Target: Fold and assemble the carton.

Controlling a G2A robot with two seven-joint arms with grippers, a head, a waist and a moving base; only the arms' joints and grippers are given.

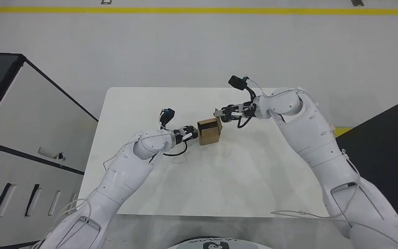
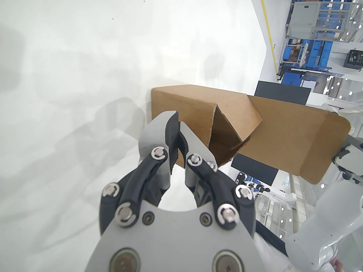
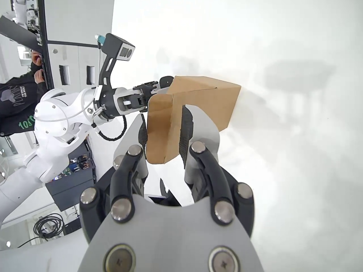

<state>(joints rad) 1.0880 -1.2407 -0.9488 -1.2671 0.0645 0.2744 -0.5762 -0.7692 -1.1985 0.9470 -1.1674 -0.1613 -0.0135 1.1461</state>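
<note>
The carton (image 1: 209, 131), at the middle of the worktop (image 1: 261, 180), is pinched at one wall by the nearly closed left gripper (image 2: 178, 121) and straddled at a flap by the part-open right gripper (image 3: 166, 117). The board is judged light, stiff and crease-prone; edges beside folds are best gripped.

left arm (image 1: 134, 155) and right arm (image 1: 305, 124): glossy white shells, dark joint seams. left gripper (image 2: 178, 125) and right gripper (image 3: 166, 123): grey metal fingers (image 2: 154, 131), ribbed black pads (image 3: 187, 125), black links (image 2: 141, 171), silver screws (image 2: 158, 152). behind the left gripper, a looping black cable (image 3: 113, 136) and a bracketed black camera (image 3: 120, 48).
</note>
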